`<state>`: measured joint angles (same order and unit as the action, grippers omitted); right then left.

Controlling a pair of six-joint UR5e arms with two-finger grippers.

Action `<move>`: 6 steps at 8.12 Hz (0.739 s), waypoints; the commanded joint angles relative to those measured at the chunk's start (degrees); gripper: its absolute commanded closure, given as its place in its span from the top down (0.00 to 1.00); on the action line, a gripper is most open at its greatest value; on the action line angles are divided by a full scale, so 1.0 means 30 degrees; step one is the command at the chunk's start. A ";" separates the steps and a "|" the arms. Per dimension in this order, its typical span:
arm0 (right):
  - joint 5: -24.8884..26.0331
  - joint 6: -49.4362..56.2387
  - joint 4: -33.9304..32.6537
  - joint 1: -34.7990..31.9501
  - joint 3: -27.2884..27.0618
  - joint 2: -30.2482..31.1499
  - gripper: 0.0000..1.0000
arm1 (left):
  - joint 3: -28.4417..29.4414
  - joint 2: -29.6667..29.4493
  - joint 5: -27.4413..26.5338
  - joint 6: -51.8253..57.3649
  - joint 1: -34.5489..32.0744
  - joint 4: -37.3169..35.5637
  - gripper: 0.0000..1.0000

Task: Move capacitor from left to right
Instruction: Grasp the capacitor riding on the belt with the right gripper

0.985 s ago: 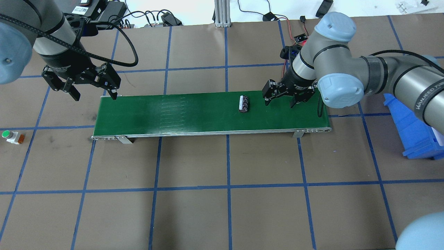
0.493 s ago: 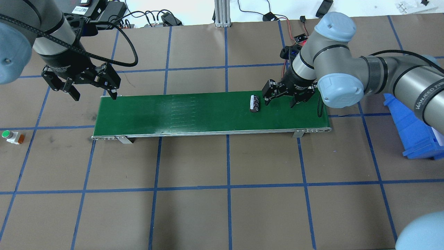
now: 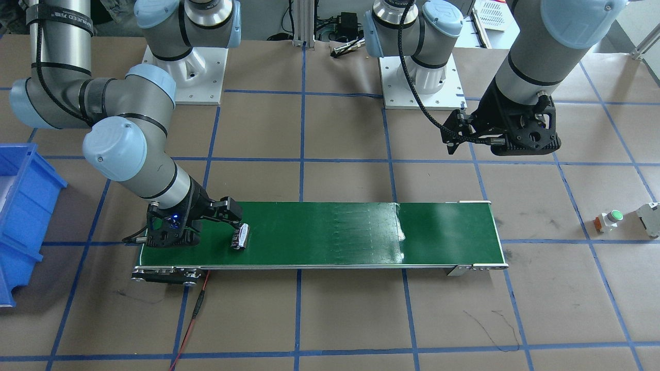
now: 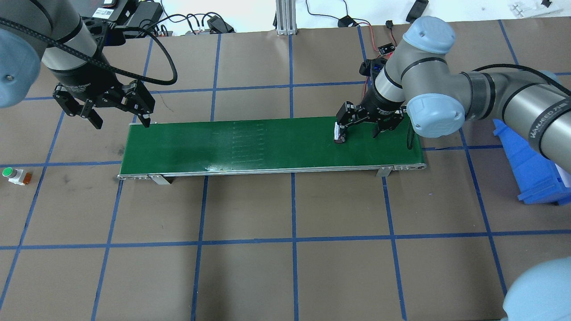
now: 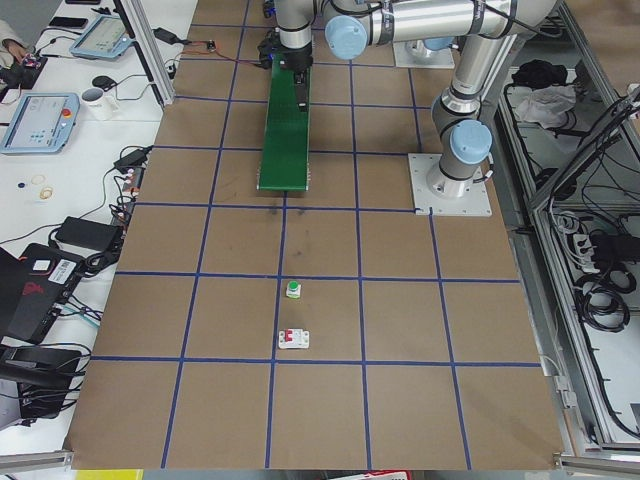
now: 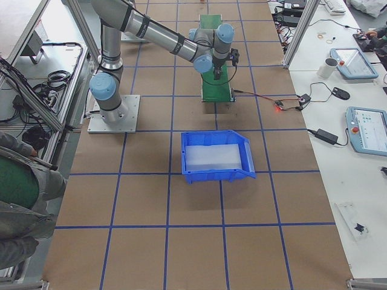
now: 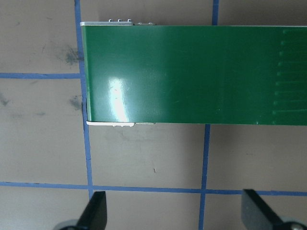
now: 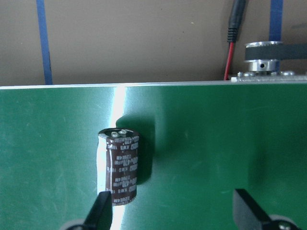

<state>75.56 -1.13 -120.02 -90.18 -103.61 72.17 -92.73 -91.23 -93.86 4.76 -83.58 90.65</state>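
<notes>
capacitor (image 8: 119, 165) lying on belt (image 4: 245, 142) | right gripper (image 8: 172, 211) spread, empty, capacitor by one finger | should centre before closing

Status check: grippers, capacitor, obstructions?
Left gripper open, clear of the belt at its left end. Right gripper open, low over belt. Capacitor lying on belt by one right fingertip, ungripped. No obstruction seen.

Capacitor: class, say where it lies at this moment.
In the overhead view the capacitor lies on the green belt near its right end, right next to one finger of the open right gripper.
</notes>
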 commanded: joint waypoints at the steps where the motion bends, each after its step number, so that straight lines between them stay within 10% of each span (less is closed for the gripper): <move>1: -0.0021 -0.0121 -0.0919 0.0000 0.0142 -0.0384 0.94 | -0.0026 0.0000 -0.0001 -0.0003 0.0000 0.0017 1.00; 4: 0.0415 -0.0737 -0.1590 0.0000 0.0084 -0.1058 0.81 | -0.0026 0.0059 -0.0030 -0.0003 -0.0001 0.0017 1.00; 6: 0.0594 -0.1260 -0.1304 0.0000 -0.0004 -0.0944 0.42 | -0.0026 0.0059 -0.0030 -0.0003 -0.0001 0.0017 1.00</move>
<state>76.72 -3.43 -124.32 -90.17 -103.42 69.30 -92.81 -91.07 -93.94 4.74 -83.58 90.69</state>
